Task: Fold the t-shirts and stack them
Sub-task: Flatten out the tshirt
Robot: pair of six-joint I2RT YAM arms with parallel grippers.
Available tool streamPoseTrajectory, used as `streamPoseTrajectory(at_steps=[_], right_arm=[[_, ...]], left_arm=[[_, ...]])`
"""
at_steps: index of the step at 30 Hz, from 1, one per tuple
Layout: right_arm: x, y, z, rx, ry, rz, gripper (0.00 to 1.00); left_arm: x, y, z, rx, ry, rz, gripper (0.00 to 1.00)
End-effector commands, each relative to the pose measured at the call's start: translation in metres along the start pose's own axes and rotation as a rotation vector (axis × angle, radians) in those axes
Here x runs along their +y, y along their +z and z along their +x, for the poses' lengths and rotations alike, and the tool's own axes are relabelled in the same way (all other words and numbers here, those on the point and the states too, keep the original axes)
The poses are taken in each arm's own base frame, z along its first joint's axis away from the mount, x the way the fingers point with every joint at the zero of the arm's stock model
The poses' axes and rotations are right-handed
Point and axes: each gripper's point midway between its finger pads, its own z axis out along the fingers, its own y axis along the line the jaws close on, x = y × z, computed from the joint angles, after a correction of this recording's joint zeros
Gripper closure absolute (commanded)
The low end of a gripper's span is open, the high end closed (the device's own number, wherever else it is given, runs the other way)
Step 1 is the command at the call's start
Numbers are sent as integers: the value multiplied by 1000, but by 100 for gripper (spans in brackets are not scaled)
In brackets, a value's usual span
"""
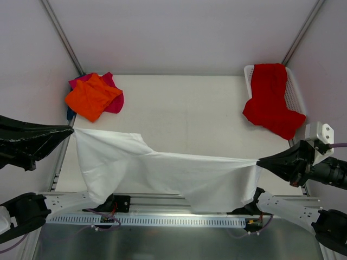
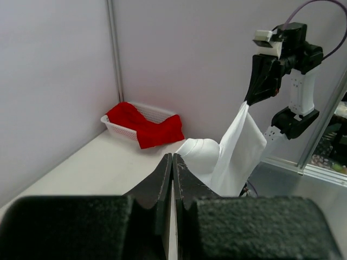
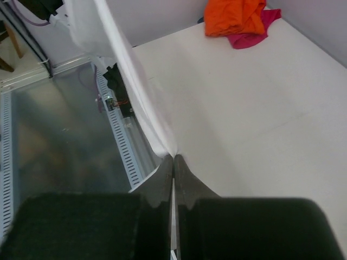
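Note:
A white t-shirt point(image 1: 162, 170) hangs stretched in the air between my two grippers, over the near edge of the table. My left gripper point(image 1: 71, 130) is shut on its left end; from the left wrist the cloth point(image 2: 227, 151) trails away from the closed tips point(image 2: 172, 157). My right gripper point(image 1: 259, 161) is shut on its right end, with the cloth point(image 3: 130, 81) rising from the tips point(image 3: 174, 158). An orange t-shirt point(image 1: 92, 96) lies on a magenta-pink one point(image 1: 113, 92) at the far left. A red t-shirt point(image 1: 271, 100) drapes over the basket.
A white mesh basket point(image 1: 294, 92) stands at the far right corner, against the wall. Something blue point(image 1: 70, 114) peeks from under the orange pile. A metal rail with slots point(image 1: 162, 219) runs along the near edge by the arm bases.

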Motion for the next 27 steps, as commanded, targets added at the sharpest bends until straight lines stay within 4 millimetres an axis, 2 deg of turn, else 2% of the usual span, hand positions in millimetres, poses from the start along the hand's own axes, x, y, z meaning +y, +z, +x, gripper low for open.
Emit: streamPoseTrajectory(at_steps=[1,3,4,5,6,7,8,10,11,12,13,14,15,16,17,18,19,21,22,23,24,25,26,27], right_arm=[[-21,-9,-16,-108,-24,136,99],[-41,-2,-13,-95,-28,231,100],[-64,-1,-12,-85,-24,354,99],[-82,15,2,-14,-17,420,99],[-94,23,9,26,-13,479,99],[-117,26,17,71,-13,600,99],[-133,48,36,163,-10,653,100],[-156,68,51,231,-17,754,99],[-168,91,75,337,-25,780,99],[-180,103,80,348,-22,816,99],[-188,116,98,407,-20,827,100],[-198,135,114,466,-1,833,100],[-211,148,121,462,49,833,100],[-219,158,133,485,79,831,99],[-231,172,157,551,125,829,99],[-247,181,164,534,176,832,100],[-256,187,174,546,204,837,99],[-282,201,200,591,280,852,100],[-291,206,207,608,293,857,100],[-301,208,214,624,309,872,100],[-313,220,225,660,314,866,100],[-321,225,231,680,316,869,100],[-334,229,226,676,310,887,100],[-344,236,245,736,308,888,100]], left_arm=[[24,36,20,64,30,-91,100],[40,55,41,132,58,-149,100],[47,62,50,163,68,-173,100],[60,73,63,205,74,-226,100],[66,81,71,226,76,-250,100],[74,92,90,282,77,-277,100],[91,104,106,331,94,-349,100],[116,126,152,454,134,-428,100],[130,132,169,492,144,-471,100],[142,142,198,544,120,-482,100],[172,144,224,603,90,-542,100],[181,147,264,676,35,-511,100],[199,156,275,649,-1,-531,100],[239,149,304,698,-60,-601,100],[251,150,327,729,-117,-577,100],[267,153,339,726,-167,-602,100],[294,151,373,791,-210,-625,100],[320,163,392,820,-163,-612,100],[337,165,429,895,-178,-613,100],[354,176,425,880,-151,-616,100],[371,176,461,948,-155,-618,100],[388,189,451,911,-128,-628,100],[401,189,456,913,-129,-634,100],[411,191,482,940,-161,-609,100]])
